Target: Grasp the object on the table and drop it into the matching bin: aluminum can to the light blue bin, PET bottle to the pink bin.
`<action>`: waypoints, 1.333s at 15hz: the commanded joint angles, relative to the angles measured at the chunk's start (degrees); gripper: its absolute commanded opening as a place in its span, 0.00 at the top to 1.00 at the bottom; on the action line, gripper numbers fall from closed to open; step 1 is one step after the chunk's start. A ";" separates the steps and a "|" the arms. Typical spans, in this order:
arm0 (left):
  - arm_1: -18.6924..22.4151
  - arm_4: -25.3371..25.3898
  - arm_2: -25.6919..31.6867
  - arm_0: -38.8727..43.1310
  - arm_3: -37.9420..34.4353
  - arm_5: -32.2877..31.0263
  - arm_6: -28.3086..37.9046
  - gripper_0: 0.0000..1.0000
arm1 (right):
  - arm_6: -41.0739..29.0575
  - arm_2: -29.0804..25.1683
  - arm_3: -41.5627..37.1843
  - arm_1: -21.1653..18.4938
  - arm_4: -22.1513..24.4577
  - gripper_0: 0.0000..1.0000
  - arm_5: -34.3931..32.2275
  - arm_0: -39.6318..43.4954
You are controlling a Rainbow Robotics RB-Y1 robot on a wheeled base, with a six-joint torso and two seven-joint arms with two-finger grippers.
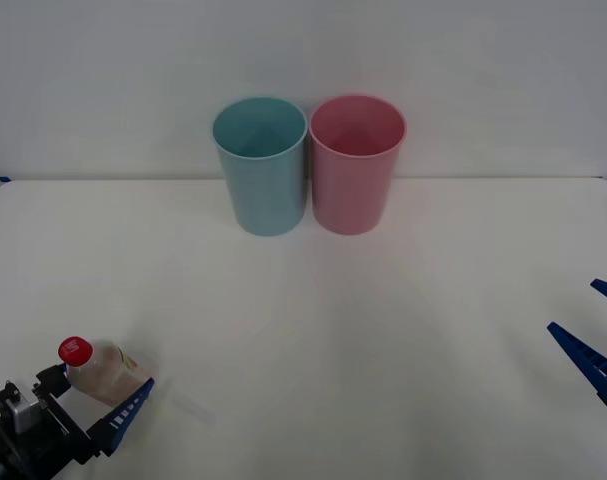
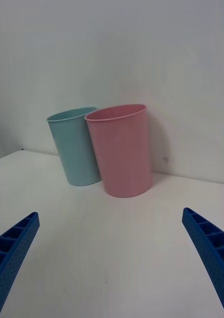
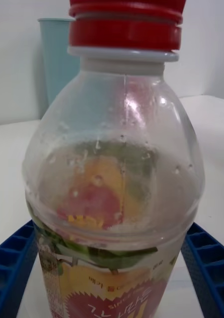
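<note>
Closing on the PET bottle (image 1: 103,371) at the near left corner of the counter (image 1: 303,330), left jaws (image 1: 95,402) still open around its labelled body, 1 blue finger (image 3: 12,268) on each side. Looking empty, so likely light, thin-walled and prone to denting or slipping; holding low on the body, below the red cap (image 1: 75,350), seeming the safest. Idling at the right edge, right jaws (image 1: 595,335) spread wide and empty. Counting 1 bottle and 2 bins: 1 light blue bin (image 1: 261,165), 1 pink bin (image 1: 355,162), touching at the back.
</note>
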 commanded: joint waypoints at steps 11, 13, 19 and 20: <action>0.00 3.66 0.00 0.12 -1.67 -0.34 0.68 1.00 | 0.00 0.00 0.00 0.00 0.00 0.00 0.00 0.00; 0.00 5.33 -0.18 0.29 -3.17 -0.08 1.82 1.00 | 0.00 0.00 0.00 0.00 0.00 0.00 0.00 0.00; 0.00 12.80 -3.17 3.72 -17.67 9.68 9.91 1.00 | 0.00 0.00 0.00 0.00 0.00 0.00 0.00 0.00; 0.00 13.41 -3.08 4.34 -20.04 11.17 11.14 1.00 | 0.00 0.00 0.00 0.00 0.00 0.00 0.00 0.00</action>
